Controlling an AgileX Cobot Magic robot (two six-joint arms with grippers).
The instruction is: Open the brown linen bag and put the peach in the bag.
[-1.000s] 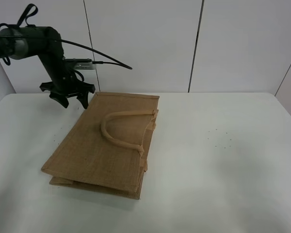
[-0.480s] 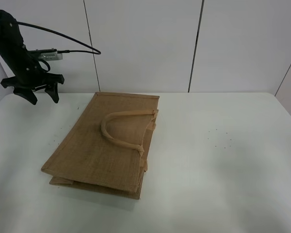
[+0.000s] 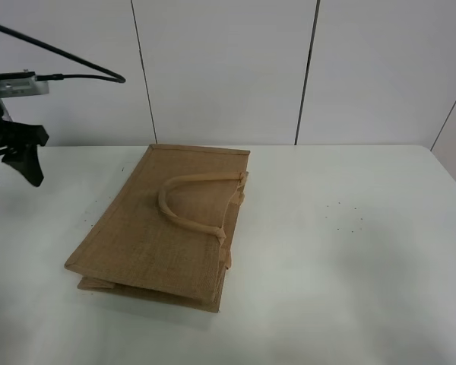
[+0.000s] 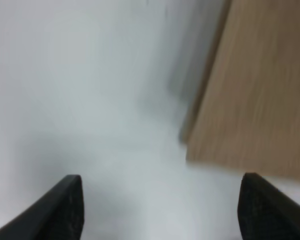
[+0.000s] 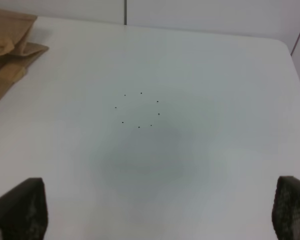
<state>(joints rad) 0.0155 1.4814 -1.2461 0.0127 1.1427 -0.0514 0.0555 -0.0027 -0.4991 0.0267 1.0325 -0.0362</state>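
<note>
The brown linen bag (image 3: 163,224) lies flat and folded on the white table, one loop handle (image 3: 188,199) resting on top. A blurred corner of it shows in the left wrist view (image 4: 255,90), and its handle end in the right wrist view (image 5: 7,45). My left gripper (image 3: 7,173) is at the far left edge of the high view, open and empty, above the table and well left of the bag. My right gripper (image 5: 160,210) is open and empty over bare table; it is out of the high view. The peach is not in view.
The white table (image 3: 349,251) runs to a white panelled wall at the back. A ring of small dark specks (image 5: 138,109) marks the table right of the bag. A black cable (image 3: 76,68) trails from the left arm.
My left arm has swung away to the left, from beside the bag's far left corner to the edge of the view. The bag has not moved.
</note>
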